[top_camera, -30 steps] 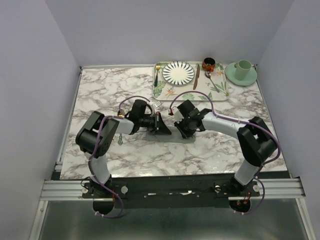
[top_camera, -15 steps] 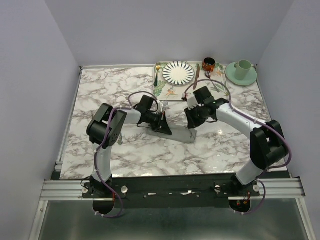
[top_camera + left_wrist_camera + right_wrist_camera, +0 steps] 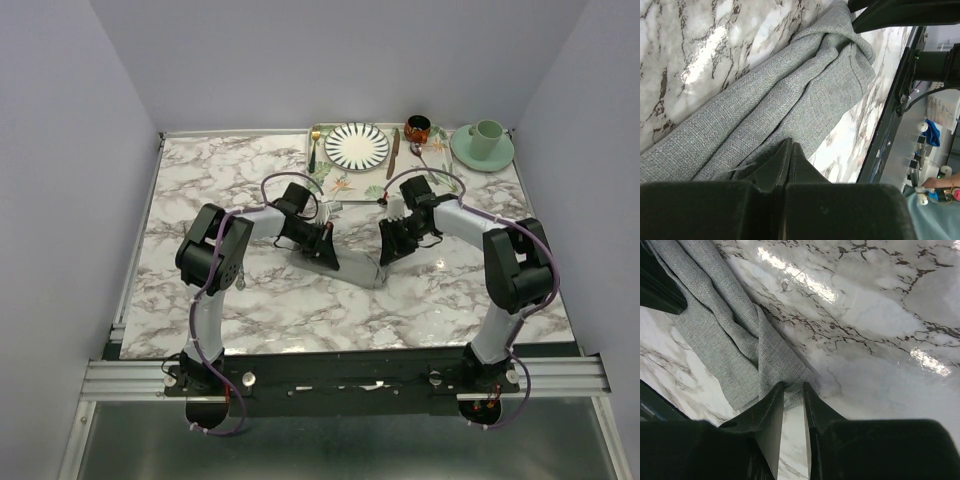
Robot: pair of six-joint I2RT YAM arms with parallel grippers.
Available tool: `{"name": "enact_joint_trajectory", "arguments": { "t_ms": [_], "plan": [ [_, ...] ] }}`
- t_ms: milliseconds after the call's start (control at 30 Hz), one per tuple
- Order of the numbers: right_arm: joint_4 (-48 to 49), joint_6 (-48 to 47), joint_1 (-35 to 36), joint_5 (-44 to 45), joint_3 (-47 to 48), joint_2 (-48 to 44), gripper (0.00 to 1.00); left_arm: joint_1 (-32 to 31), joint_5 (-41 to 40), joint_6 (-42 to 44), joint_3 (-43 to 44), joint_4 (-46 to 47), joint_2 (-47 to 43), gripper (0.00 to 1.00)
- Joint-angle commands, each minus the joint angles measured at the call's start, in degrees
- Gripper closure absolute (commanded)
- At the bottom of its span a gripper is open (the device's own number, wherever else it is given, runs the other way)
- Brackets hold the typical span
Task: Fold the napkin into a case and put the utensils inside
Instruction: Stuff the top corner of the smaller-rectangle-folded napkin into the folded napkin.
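Napkin [image 3: 356, 268] lies as a narrow folded strip on the table [image 3: 200, 190], on the near side of the tray [image 3: 335, 184], spanning between both grippers. Left gripper [image 3: 788, 146] is clenched on the edge near the strip's middle. Right gripper [image 3: 793, 388] is slightly open at one end's corner.

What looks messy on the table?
The grey napkin is bunched into a wrinkly, twisted strip, not a neat fold. The left pincer is shut near its middle, and the right pincer is slightly open at one end of it. Nothing looks spilled or broken.
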Motion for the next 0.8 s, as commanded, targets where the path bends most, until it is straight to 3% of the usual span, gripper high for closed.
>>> {"name": "enact_joint_trajectory", "arguments": {
  "t_ms": [0,333,767],
  "plan": [
    [0.49,0.94,-0.37,-5.94,-0.48,2.46,0.70,0.66,-5.25,4.81,-1.97,-5.69,1.23,1.00],
    [1.10,1.21,-0.28,-6.65,-3.64,0.80,0.70,-0.92,2.93,-19.70,-13.30,23.47,-7.91,0.97],
    [1.10,1.82,-0.28,-8.14,-4.87,-0.44,0.69,-6.80,0.74,-35.71,-17.62,42.30,-4.67,0.96]
  ]
}}
